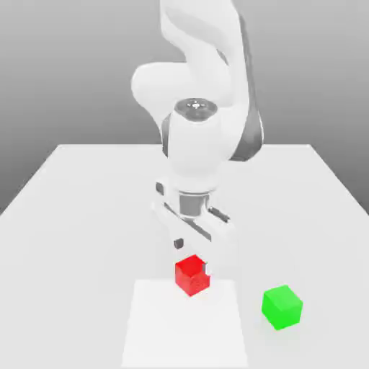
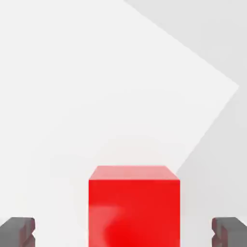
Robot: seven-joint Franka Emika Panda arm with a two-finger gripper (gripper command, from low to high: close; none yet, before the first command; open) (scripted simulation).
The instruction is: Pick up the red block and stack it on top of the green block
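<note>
The claw [image 2: 123, 231] is spread wide and grips nothing. In the hand view its two dark fingertips [image 2: 18, 230] sit far apart, one at each side of the red block [image 2: 134, 207], with clear pale gaps between each tip and the block's side faces. The block lies squarely between them, its top face and one side face showing.

In the exterior view the claw [image 1: 196, 249] hangs from the white arm [image 1: 198, 137] and points down at the table [image 1: 65, 187], low over the red block [image 1: 192, 275]. One pale finger [image 1: 225, 252] stands just beside the block at about its two o'clock.

The red block rests on a lighter square patch [image 1: 180, 324] of the tabletop, near the patch's far edge, at twelve o'clock from the patch's middle.

The green block [image 1: 282, 308] sits on the bare table at about four o'clock from the red block, apart from it and just off the patch's edge on the exterior view's right. Nothing rests on it, and the claw is well clear of it.
</note>
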